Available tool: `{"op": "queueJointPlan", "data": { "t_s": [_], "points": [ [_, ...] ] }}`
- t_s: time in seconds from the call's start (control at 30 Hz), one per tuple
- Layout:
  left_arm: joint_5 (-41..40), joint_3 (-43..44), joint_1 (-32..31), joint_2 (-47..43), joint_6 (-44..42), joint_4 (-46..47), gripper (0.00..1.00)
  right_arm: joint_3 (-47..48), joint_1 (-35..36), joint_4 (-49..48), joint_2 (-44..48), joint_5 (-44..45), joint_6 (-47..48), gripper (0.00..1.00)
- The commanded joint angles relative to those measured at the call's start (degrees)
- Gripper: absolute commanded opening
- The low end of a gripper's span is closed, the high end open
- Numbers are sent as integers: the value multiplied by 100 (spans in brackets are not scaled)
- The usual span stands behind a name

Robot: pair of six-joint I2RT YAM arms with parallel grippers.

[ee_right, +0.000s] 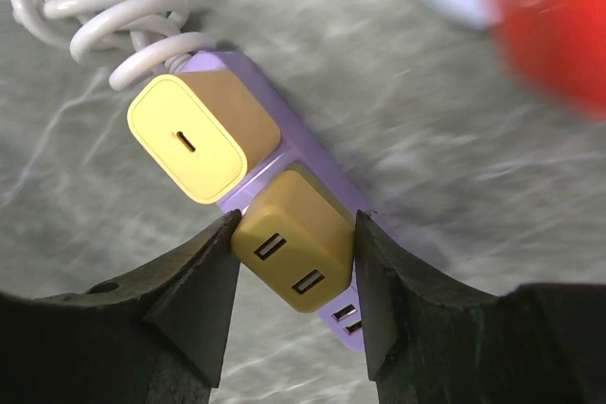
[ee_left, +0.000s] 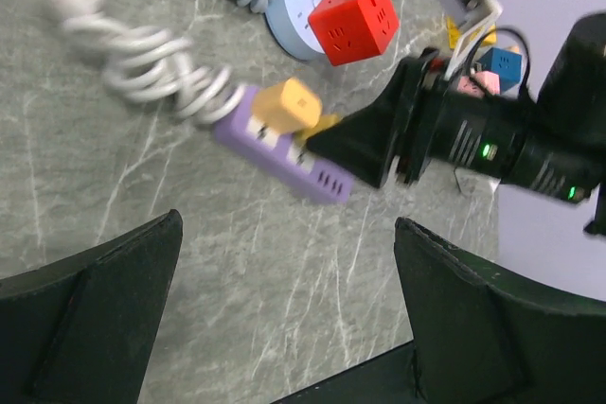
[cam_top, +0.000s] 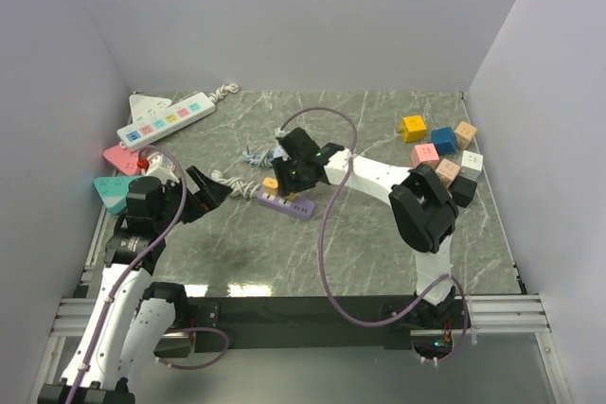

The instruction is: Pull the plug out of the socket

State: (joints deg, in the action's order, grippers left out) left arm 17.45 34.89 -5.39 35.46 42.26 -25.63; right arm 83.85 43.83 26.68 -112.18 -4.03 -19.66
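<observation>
The right claw (cam_top: 295,177) is clamped on the mustard plug (ee_right: 295,251), a finger against each side, the plug seated in the lilac socket (ee_left: 320,182) mid-tabletop (cam_top: 379,253) beside a paler yellow adapter (ee_right: 194,134), while the left claw (ee_left: 287,234) hangs wide open just left, with open room on the near side.

Mid-bench (cam_top: 379,253) lies a short lilac plastic power strip (cam_top: 287,203) with a pale yellow boxy plug (ee_right: 204,134) and a mustard boxy plug (ee_right: 294,248) on it; a long white plastic strip (cam_top: 166,118) occupies the far-left corner.
</observation>
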Motion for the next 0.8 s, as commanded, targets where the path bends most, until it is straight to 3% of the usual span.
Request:
{"op": "queueJointPlan", "data": {
  "t_s": [0.0,0.07,0.17,0.2,0.27,0.3,0.4,0.57,0.77],
  "points": [
    [302,-79,-6,206,72,435,99,16,624,346,337,-64,-765,0],
    [503,-158,-6,391,72,523,97,78,784,469,320,25,-864,0],
    [784,-421,-6,619,133,769,84,289,1039,741,206,385,-1048,0],
    [908,-605,-6,672,186,883,68,359,1057,795,179,394,-1170,0],
    [1032,-790,-6,786,282,1156,45,342,1048,804,188,394,-1268,0],
    [1128,-948,-15,813,370,1226,22,307,1066,813,205,542,-1381,0],
    [1059,-1168,-24,778,554,1324,1,298,1066,892,276,912,-1610,0],
    [1041,-1432,-111,637,923,1682,1,430,1057,1023,250,1413,-1901,0],
    [795,-1696,-761,1172,1398,2518,1,404,1118,875,310,1686,-2366,0]
  ]
}}
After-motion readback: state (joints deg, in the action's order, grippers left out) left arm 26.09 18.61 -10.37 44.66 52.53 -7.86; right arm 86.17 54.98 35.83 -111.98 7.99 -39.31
